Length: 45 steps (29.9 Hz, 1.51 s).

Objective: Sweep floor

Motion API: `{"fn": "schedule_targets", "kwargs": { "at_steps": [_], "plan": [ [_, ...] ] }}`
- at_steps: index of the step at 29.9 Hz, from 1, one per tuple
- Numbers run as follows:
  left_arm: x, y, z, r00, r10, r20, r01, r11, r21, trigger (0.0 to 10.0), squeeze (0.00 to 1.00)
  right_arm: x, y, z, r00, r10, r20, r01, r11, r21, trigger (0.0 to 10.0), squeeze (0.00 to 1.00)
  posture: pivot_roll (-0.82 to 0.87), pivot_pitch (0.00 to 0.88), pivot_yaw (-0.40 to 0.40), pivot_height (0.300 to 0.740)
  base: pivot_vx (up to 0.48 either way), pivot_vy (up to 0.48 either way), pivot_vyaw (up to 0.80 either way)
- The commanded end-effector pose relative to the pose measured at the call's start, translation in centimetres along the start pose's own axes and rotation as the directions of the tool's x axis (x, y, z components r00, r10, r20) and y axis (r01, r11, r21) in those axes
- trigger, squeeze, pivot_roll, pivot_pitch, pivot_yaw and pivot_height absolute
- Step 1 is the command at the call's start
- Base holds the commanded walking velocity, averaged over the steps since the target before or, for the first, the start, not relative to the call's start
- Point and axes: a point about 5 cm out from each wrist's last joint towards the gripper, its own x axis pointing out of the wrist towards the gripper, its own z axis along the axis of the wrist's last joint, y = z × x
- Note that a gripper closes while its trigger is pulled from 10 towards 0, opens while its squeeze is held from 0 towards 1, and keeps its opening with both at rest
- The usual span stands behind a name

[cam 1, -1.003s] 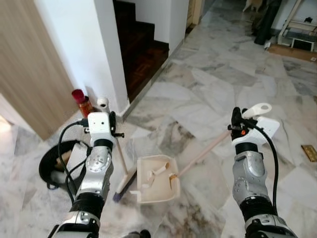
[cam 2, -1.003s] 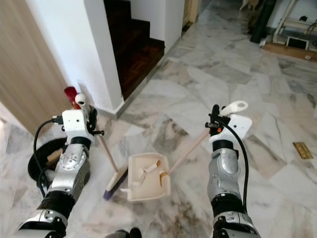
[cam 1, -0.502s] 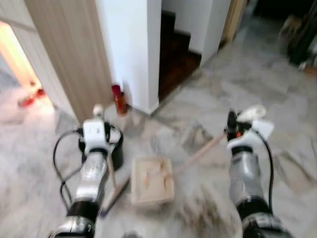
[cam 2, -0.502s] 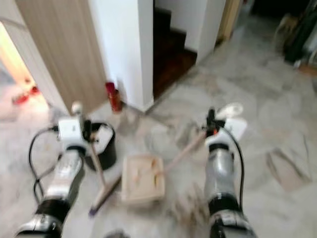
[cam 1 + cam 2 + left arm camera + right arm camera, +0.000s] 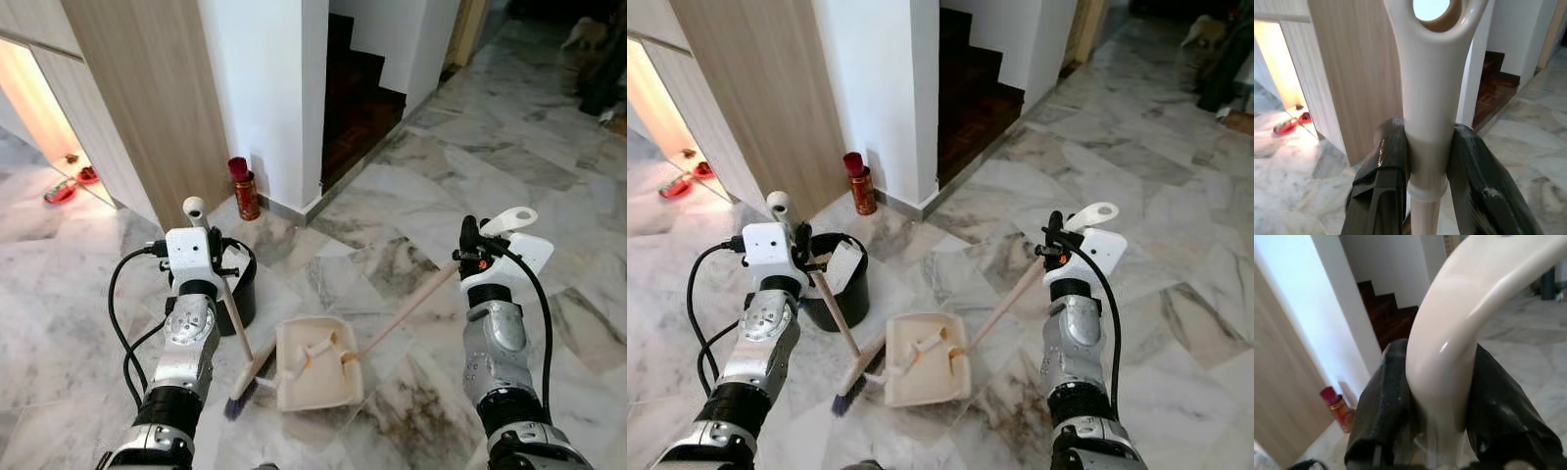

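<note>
Ahead and to my right I had open marble floor [image 5: 549, 186], wide enough for either hand to swing. On my left a black bucket [image 5: 844, 292] stood just beside the broom [image 5: 238, 338], with a red can [image 5: 242, 190] at the white pillar [image 5: 269, 88] beyond. The dustpan [image 5: 315, 364] lay between my arms.

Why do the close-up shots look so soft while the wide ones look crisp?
Left wrist view: the cream plastic broom handle sits right at the lens, blurred, with an orange-lit doorway glaring behind. Right wrist view: the cream dustpan handle is equally soft. Left eye view: sharp, evenly lit marble floor.
</note>
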Motion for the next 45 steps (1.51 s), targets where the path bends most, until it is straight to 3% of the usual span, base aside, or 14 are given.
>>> {"fn": "schedule_targets", "kwargs": {
  "at_steps": [1,36,45],
  "plan": [
    [0.33,-0.09,1.19,0.999,-0.008,0.050,0.008,1.000,0.001,10.0,0.00,0.32,0.09,0.64,0.999,-0.014,0.039,0.013,1.000,0.025,10.0,0.00,0.05,0.000,0.036,0.740,0.000,0.480,0.00],
    [0.02,-0.64,1.16,0.998,-0.037,0.043,0.037,0.999,-0.005,10.0,0.00,0.16,0.36,0.31,0.999,-0.003,0.033,0.003,1.000,0.026,10.0,0.00,0.05,0.000,0.030,0.740,0.000,0.480,0.00],
    [0.04,-0.75,1.30,0.998,-0.040,0.050,0.040,0.999,0.000,10.0,0.00,0.25,0.69,0.34,0.999,0.005,0.034,-0.006,1.000,0.030,10.0,0.00,0.05,0.000,0.025,0.740,0.000,0.167,0.00]
  ]
}}
